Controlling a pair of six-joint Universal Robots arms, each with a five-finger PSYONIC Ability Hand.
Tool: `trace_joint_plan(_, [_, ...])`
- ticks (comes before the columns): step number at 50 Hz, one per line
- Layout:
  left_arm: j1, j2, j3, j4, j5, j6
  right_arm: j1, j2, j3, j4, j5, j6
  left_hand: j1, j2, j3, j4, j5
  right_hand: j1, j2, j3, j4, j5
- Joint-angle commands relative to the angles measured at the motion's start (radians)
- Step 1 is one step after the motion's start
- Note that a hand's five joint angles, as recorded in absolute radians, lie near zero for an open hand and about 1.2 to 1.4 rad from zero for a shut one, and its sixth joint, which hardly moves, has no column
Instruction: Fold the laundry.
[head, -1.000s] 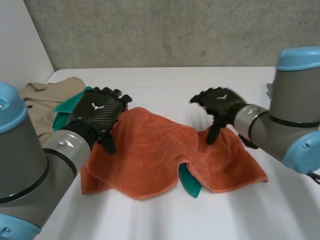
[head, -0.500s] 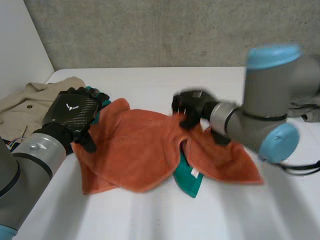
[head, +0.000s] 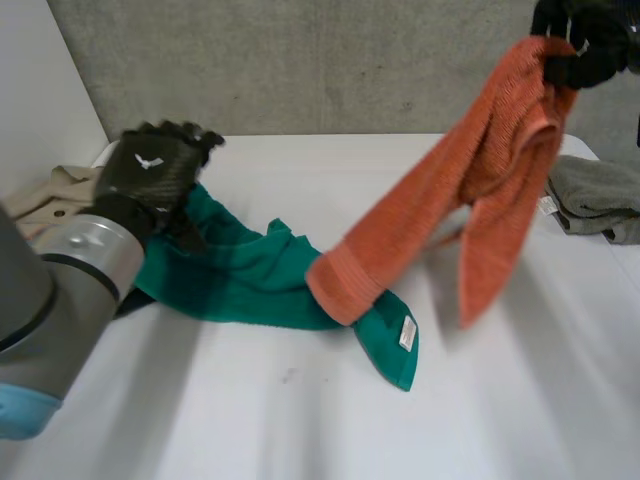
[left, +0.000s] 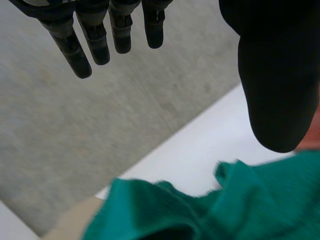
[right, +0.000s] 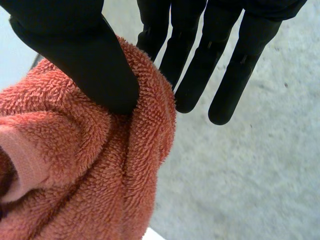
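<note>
Pinching the orange towel between thumb and straight fingers of the right hand, high over the desk's far right side. Draping down from that grip, lower end reaching the green towel spread on the desk. Hovering the left hand over the green towel's left end, fingers straight, spread wide, holding nothing. Lying aside: 1 beige garment behind the left hand, 1 grey towel below the right hand.
</note>
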Motion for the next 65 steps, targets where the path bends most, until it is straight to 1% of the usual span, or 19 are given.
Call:
trace_joint_plan(1, [0.012, -0.21, 0.075, -0.009, 0.049, 0.047, -0.047, 0.049, 0.15, -0.057, -0.023, -0.07, -0.021, -0.029, -0.034, -0.026, -0.046, 0.314, 0.232, 0.211, 0.201, 0.235])
trace_joint_plan(7, [0.074, -0.382, 0.194, 0.0, 0.055, 0.15, -0.034, 0.1, 0.272, -0.086, -0.023, -0.173, -0.021, -0.029, -0.034, -0.026, -0.046, 0.314, 0.232, 0.211, 0.201, 0.235])
trace_joint_plan(13, [0.135, -0.56, 0.335, 0.075, 0.138, 0.269, 0.004, 0.151, 0.368, -0.103, -0.016, -0.273, -0.021, -0.029, -0.034, -0.026, -0.046, 0.314, 0.232, 0.211, 0.201, 0.235])
trace_joint_plan(16, [0.176, -0.657, 0.411, 0.127, 0.191, 0.37, 0.019, 0.163, 0.399, -0.132, 0.003, -0.29, -0.021, -0.029, -0.034, -0.026, -0.046, 0.314, 0.232, 0.211, 0.201, 0.235])
trace_joint_plan(20, [0.207, -0.734, 0.476, 0.126, 0.207, 0.43, 0.021, 0.166, 0.415, -0.157, 0.012, -0.287, -0.021, -0.029, -0.034, -0.026, -0.046, 0.314, 0.232, 0.211, 0.201, 0.235])
trace_joint_plan(22, [0.212, -0.755, 0.497, 0.118, 0.21, 0.441, 0.021, 0.166, 0.419, -0.166, 0.012, -0.287, 0.157, 0.15, 0.145, 0.153, 0.133, 0.314, 0.232, 0.211, 0.201, 0.235])
trace_joint_plan(23, [0.213, -0.772, 0.511, 0.111, 0.214, 0.444, 0.022, 0.167, 0.422, -0.172, 0.014, -0.29, 0.557, 0.549, 0.544, 0.552, 0.532, 0.314, 0.232, 0.211, 0.201, 0.235])
trace_joint_plan(25, [0.212, -0.772, 0.517, 0.112, 0.208, 0.443, 0.024, 0.171, 0.421, -0.177, 0.014, -0.291, 1.186, 1.178, 1.173, 1.181, 1.161, 0.314, 0.232, 0.211, 0.201, 0.235])
trace_joint_plan(26, [0.21, -0.765, 0.516, 0.115, 0.204, 0.44, 0.024, 0.172, 0.421, -0.178, 0.014, -0.291, 1.2, 1.193, 1.188, 1.196, 1.176, 0.314, 0.232, 0.211, 0.201, 0.235])
trace_joint_plan(30, [0.198, -0.673, 0.479, 0.178, 0.145, 0.405, 0.024, 0.181, 0.412, -0.18, 0.021, -0.296, 1.201, 1.193, 1.188, 1.196, 1.176, 0.314, 0.232, 0.211, 0.201, 0.235])
trace_joint_plan(34, [0.193, -0.529, 0.447, 0.327, 0.084, 0.297, 0.025, 0.184, 0.396, -0.18, 0.033, -0.298, 1.201, 1.193, 1.188, 1.196, 1.176, 0.314, 0.232, 0.211, 0.201, 0.235])
trace_joint_plan(39, [0.232, -0.343, 0.488, 0.462, -0.003, 0.127, 0.039, 0.184, 0.375, -0.174, 0.041, -0.293, 1.201, 1.193, 1.188, 1.196, 1.176, 0.314, 0.232, 0.211, 0.201, 0.235])
trace_joint_plan(41, [0.258, -0.321, 0.531, 0.459, -0.034, 0.121, 0.047, 0.183, 0.373, -0.172, 0.041, -0.291, 1.201, 1.193, 1.188, 1.196, 1.176, 0.314, 0.232, 0.211, 0.201, 0.235])
trace_joint_plan(45, [0.334, -0.335, 0.665, 0.404, -0.092, 0.153, 0.07, 0.181, 0.373, -0.171, 0.043, -0.295, 1.201, 1.193, 1.188, 1.196, 1.176, 0.314, 0.232, 0.211, 0.201, 0.235])
trace_joint_plan(52, [0.451, -0.424, 0.772, 0.224, -0.106, 0.191, 0.107, 0.166, 0.379, -0.166, 0.043, -0.293, 1.201, 1.193, 1.188, 1.196, 1.176, 0.314, 0.232, 0.211, 0.201, 0.235])
trace_joint_plan(57, [0.511, -0.47, 0.709, 0.251, -0.112, 0.202, 0.121, 0.161, 0.381, -0.166, 0.043, -0.298, 1.201, 1.193, 1.188, 1.196, 1.176, 0.314, 0.232, 0.211, 0.201, 0.235])
trace_joint_plan(61, [0.523, -0.507, 0.651, 0.288, -0.099, 0.196, 0.134, 0.161, 0.382, -0.158, 0.043, -0.299, 1.201, 1.193, 1.188, 1.196, 1.176, 0.314, 0.232, 0.211, 0.201, 0.235])
trace_joint_plan(63, [0.516, -0.505, 0.614, 0.278, -0.076, 0.187, 0.139, 0.161, 0.384, -0.158, 0.043, -0.302, 0.772, 0.764, 0.759, 0.767, 0.747, 0.314, 0.232, 0.211, 0.201, 0.235])
trace_joint_plan(65, [0.497, -0.481, 0.544, 0.253, -0.015, 0.176, 0.148, 0.163, 0.379, -0.157, 0.044, -0.308, 0.051, 0.043, 0.039, 0.046, 0.026, 0.314, 0.232, 0.211, 0.201, 0.235])
